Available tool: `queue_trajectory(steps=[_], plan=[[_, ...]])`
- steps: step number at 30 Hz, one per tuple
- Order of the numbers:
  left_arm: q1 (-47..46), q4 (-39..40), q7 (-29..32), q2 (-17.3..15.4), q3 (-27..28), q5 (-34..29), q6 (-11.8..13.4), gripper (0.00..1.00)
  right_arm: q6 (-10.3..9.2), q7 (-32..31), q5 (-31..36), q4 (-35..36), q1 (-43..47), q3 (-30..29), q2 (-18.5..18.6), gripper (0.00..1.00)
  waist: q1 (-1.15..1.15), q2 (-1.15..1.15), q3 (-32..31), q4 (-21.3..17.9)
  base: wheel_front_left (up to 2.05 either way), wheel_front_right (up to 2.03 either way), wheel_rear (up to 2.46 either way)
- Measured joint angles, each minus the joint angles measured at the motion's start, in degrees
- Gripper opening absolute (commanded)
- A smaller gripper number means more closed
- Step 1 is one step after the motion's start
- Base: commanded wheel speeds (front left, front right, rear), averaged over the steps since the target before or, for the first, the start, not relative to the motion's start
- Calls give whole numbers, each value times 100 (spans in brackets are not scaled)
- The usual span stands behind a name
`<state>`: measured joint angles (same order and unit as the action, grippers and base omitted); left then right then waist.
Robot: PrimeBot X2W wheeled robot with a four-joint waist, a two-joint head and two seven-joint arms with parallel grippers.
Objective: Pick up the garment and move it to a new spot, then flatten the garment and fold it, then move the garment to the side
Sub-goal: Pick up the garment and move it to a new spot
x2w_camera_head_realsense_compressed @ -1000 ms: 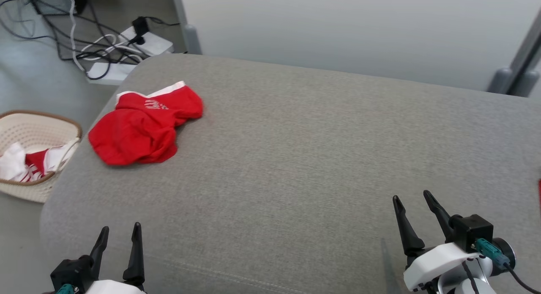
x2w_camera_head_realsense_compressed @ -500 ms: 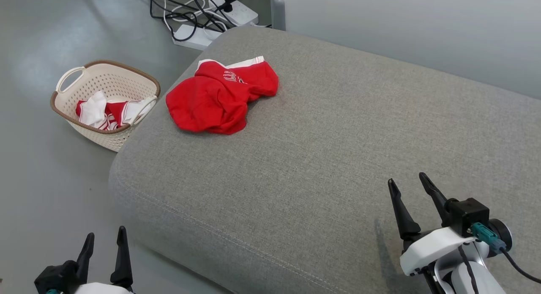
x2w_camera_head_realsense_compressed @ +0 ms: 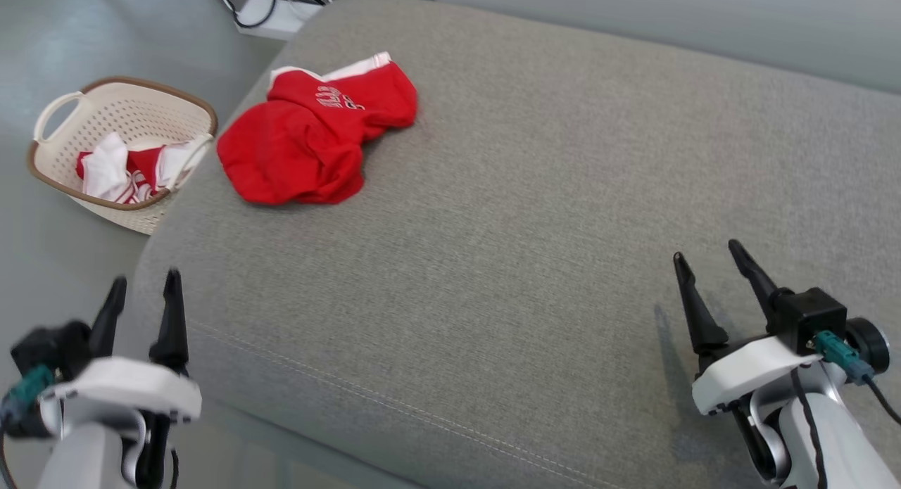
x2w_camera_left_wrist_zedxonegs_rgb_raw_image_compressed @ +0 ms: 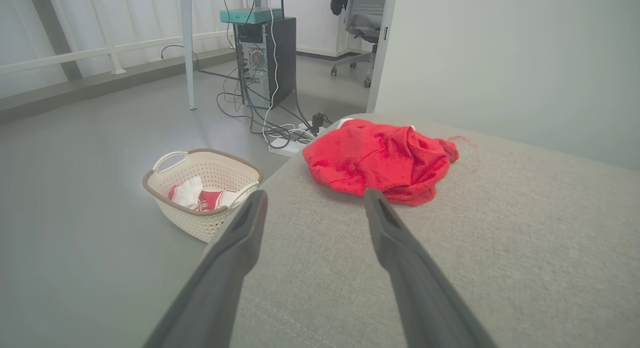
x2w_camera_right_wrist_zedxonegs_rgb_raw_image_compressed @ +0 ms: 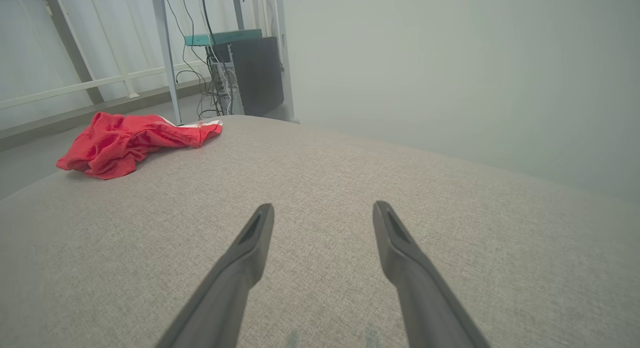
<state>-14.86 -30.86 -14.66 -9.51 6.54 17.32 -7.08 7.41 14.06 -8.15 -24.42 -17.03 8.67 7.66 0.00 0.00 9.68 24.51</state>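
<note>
- The garment point(x2w_camera_head_realsense_compressed: 313, 134), red with a white band and white lettering, lies crumpled on the grey cushion point(x2w_camera_head_realsense_compressed: 528, 229), near the cushion's far left corner, at about 10 o'clock from the centre of the head view.
- The garment lies free; neither gripper touches it. Its crumpled outline and its place on the cushion match the frame of half a second ago.
- The head view as a whole has shifted since that frame. This is camera movement, not movement of the garment.
- In the left wrist view the garment point(x2w_camera_left_wrist_zedxonegs_rgb_raw_image_compressed: 380, 160) lies just beyond the fingertips, at 12 to 1 o'clock. In the right wrist view the garment point(x2w_camera_right_wrist_zedxonegs_rgb_raw_image_compressed: 125, 140) lies well apart, at 10 o'clock.
- The left gripper point(x2w_camera_head_realsense_compressed: 146, 278) stands at 8 o'clock in the head view, jaws spread wide and empty, slightly blurred. Its tips now overlap the cushion's near left corner; half a second ago they showed over the floor.
- The right gripper point(x2w_camera_head_realsense_compressed: 705, 250) stands at 4 o'clock above the cushion, jaws spread wide and empty, as before.
- A cream basket point(x2w_camera_head_realsense_compressed: 134, 218) holding red and white cloth stands on the floor at 9 o'clock from the garment.
- Power strips and cables point(x2w_camera_head_realsense_compressed: 281, 10) lie on the floor at 12 o'clock from the garment.
</note>
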Motion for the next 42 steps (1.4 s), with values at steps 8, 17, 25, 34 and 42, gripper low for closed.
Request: queue_trajectory(steps=[8,17,25,34,42], plan=[[-1276,-700,65,-748,-893,981,-1,100,0,-207,156,285,-243,-47,130,100,0,0,559,-419,0,0,0],[-1936,-1535,92,-1085,-1183,1826,-2,100,0,-332,211,559,-388,-104,199,100,0,0,1031,-1056,0,0,0],[-2113,-2048,42,-1115,-1182,2171,-2,100,0,-471,213,794,-384,-236,254,100,0,0,1273,-1523,0,0,0],[-2315,-1689,20,-1067,-561,2205,-2,100,0,-580,212,1066,-375,-267,288,100,0,0,1462,-1858,0,0,0],[-2314,-1916,-1,-954,46,1801,112,100,0,-599,210,1080,-372,-244,213,100,0,0,1555,-2142,0,0,0]])
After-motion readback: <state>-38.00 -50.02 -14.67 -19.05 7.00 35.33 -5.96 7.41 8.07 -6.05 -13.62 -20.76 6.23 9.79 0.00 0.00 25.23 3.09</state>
